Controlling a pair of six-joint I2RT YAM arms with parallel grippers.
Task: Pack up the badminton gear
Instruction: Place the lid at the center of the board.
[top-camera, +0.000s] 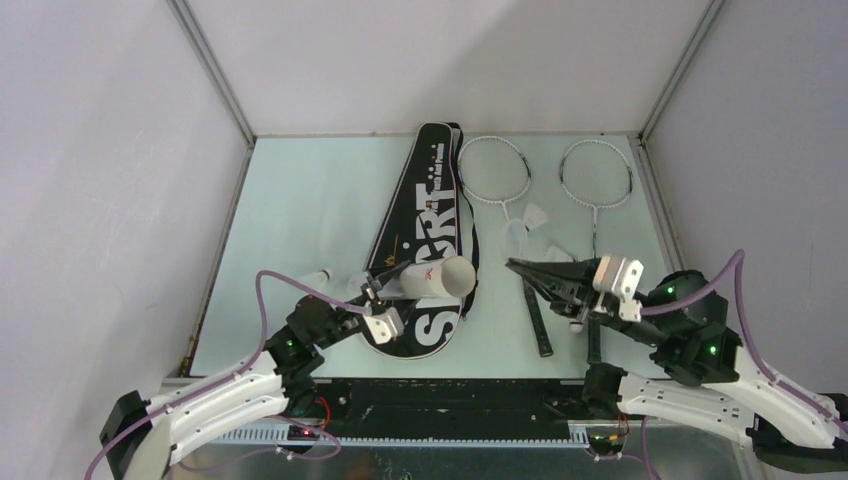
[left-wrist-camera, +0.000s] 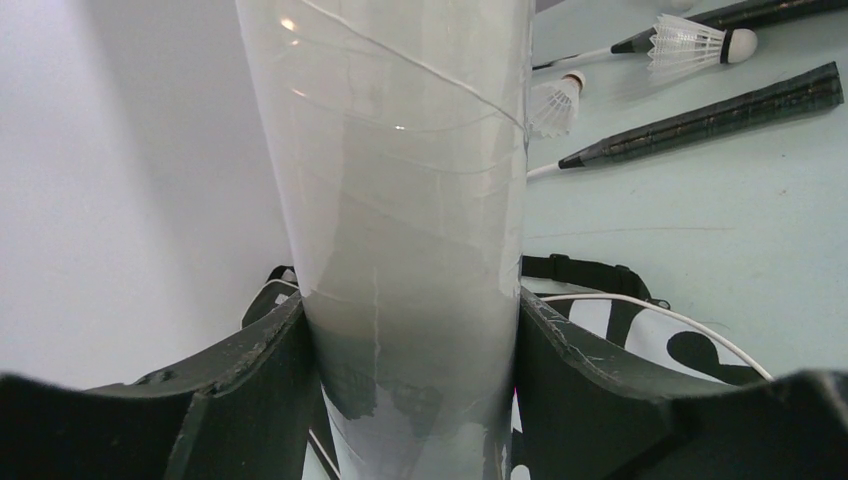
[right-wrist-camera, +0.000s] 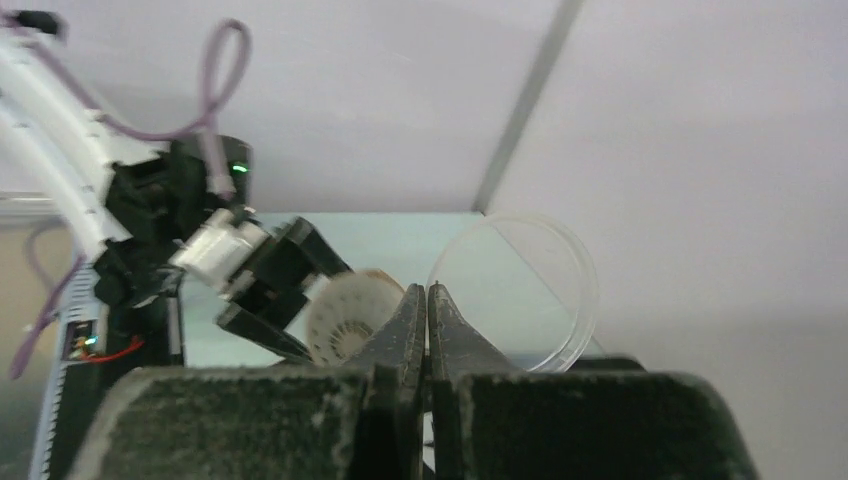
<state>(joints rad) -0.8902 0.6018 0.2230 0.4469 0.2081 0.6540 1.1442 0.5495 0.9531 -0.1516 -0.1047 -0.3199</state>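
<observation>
Our left gripper (top-camera: 385, 300) clamps the tube (top-camera: 440, 277) over the bag (top-camera: 425, 200); the wrist view cuts off both tube ends. Our right gripper (right-wrist-camera: 427, 300) is closed on a clear lid (right-wrist-camera: 530, 280) at its rim, and its arm partly hides the handles of the rackets (top-camera: 495, 170).

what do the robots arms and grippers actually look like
The left arm and right arm have white link shells with black joints and small green lights. A purple cable loops along each. The left gripper and right gripper have black, wedge-shaped fingers fixed to a white block.
</observation>
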